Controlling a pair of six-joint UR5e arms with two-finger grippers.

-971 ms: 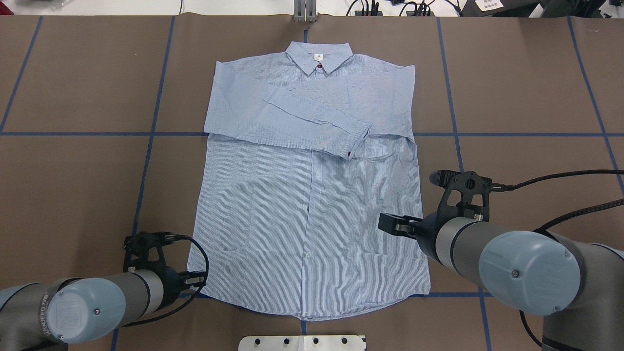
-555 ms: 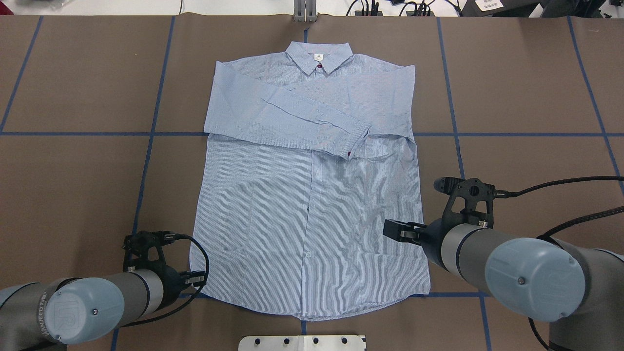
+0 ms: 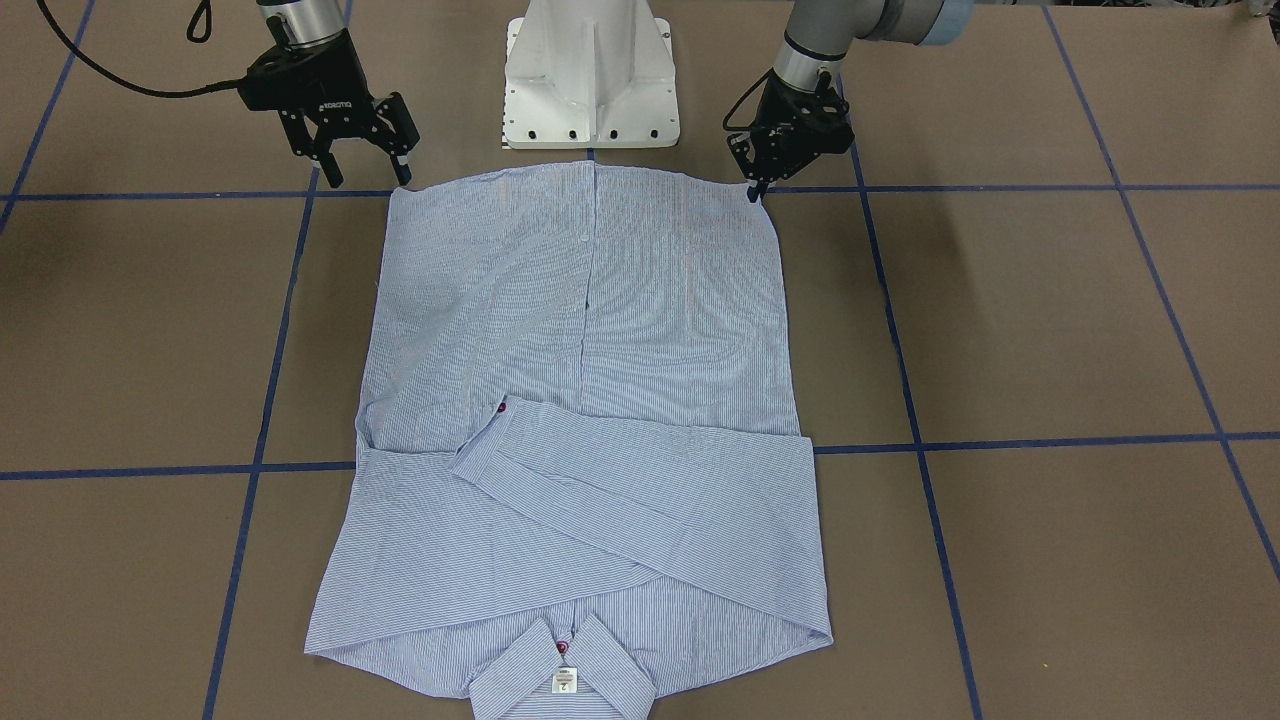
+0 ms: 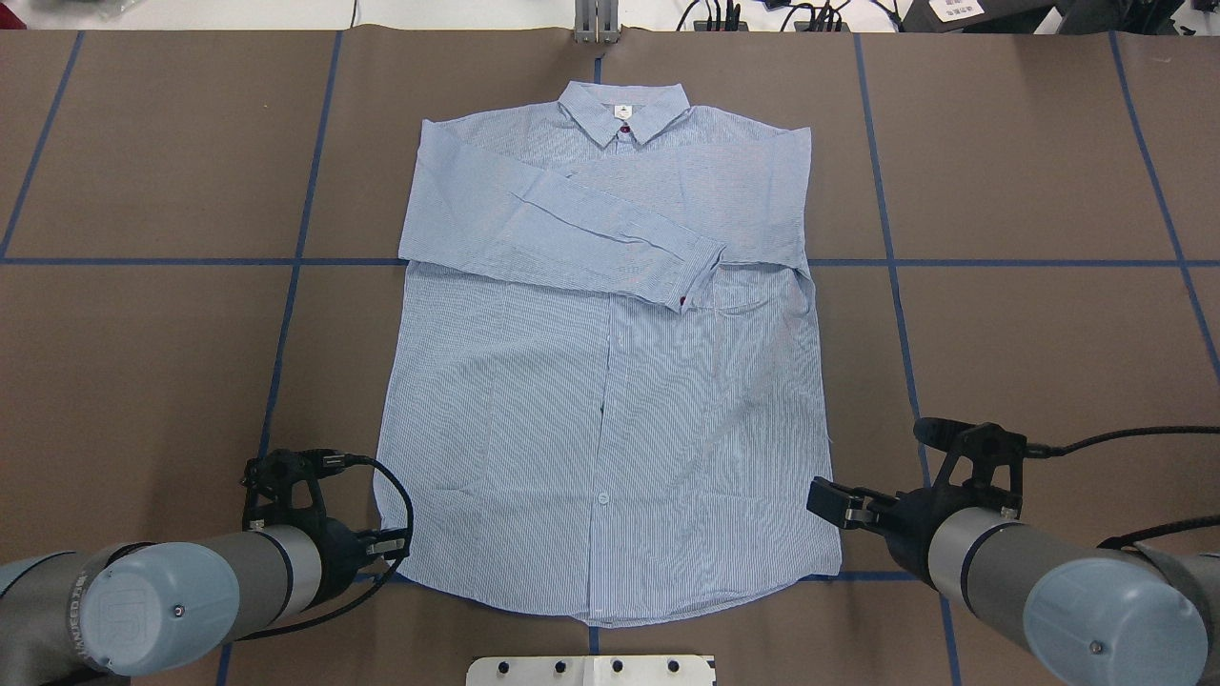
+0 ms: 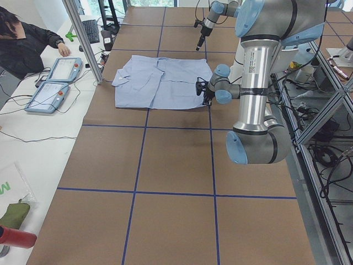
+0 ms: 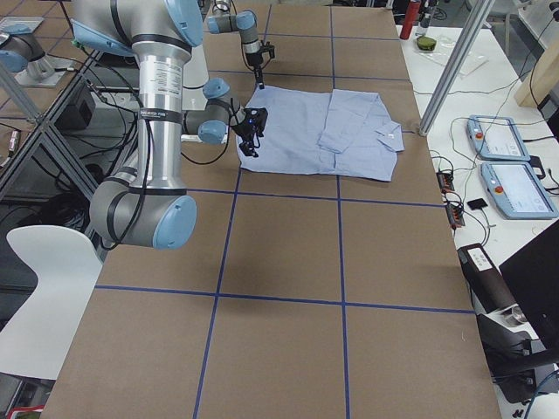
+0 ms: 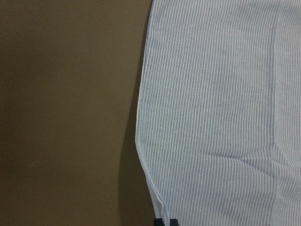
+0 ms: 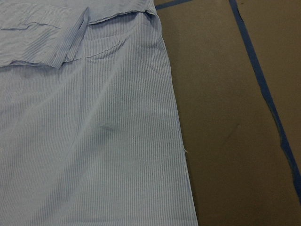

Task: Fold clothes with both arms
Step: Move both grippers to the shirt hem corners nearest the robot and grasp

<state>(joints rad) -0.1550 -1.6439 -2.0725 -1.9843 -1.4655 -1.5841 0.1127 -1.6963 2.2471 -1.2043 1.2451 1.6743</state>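
Observation:
The light-blue striped shirt lies flat, front up, collar at the far side, both sleeves folded across the chest. It also shows in the front view. My left gripper sits at the hem's left corner; in the front view its jaws are together on that corner. In the left wrist view the fingertips meet at the hem edge. My right gripper is open and empty, just off the hem's right corner; it also shows in the front view. The right wrist view shows the shirt's pocket side.
The white pedestal base stands just behind the hem. Blue tape lines cross the brown table cover. In the exterior left view an operator and two pendants are beyond the collar end. A metal post stands at the far edge.
My right gripper has moved back toward the robot and outward, from over the shirt's right side to beside the hem's right corner. The left gripper has closed on the hem's left corner and shifted it slightly.

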